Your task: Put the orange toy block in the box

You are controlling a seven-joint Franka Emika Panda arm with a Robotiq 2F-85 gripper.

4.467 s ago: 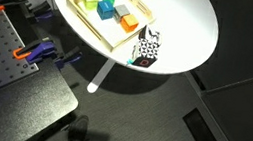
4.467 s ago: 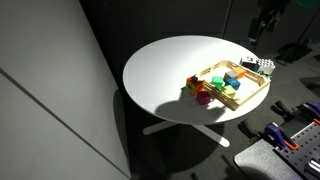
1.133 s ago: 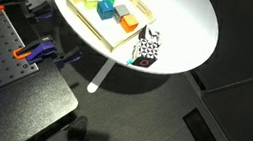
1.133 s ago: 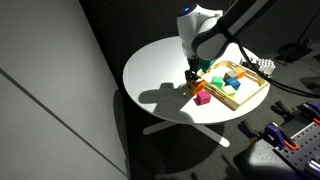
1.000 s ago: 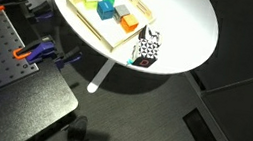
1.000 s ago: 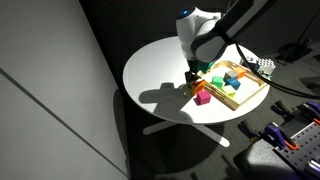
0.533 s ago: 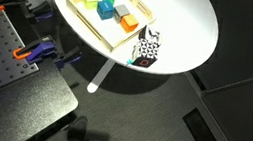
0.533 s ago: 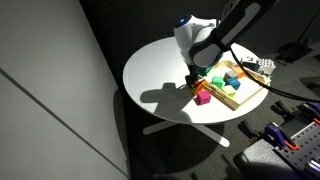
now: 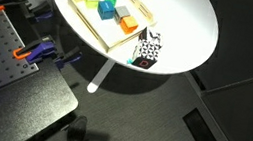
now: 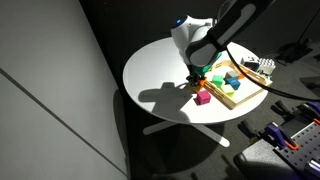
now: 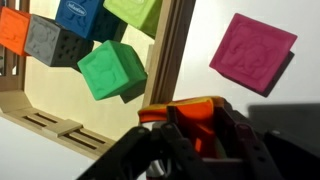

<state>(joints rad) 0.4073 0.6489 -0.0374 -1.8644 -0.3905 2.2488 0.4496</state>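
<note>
Gripper fingers are closed on the orange toy block, which is held at the rim of the box. A green block is seen inside the box. A magenta block is seen on the white table, outside the rim.

In an exterior view we look steeply down from high and close: table cropped at the top edge, dark bench at left, floor filling most of the rest. In an exterior view from farther off we take in the whole table, box at right. Both exterior views share table and box. Wrist view: very close, looking down on the box rim, gripper at the bottom edge.
</note>
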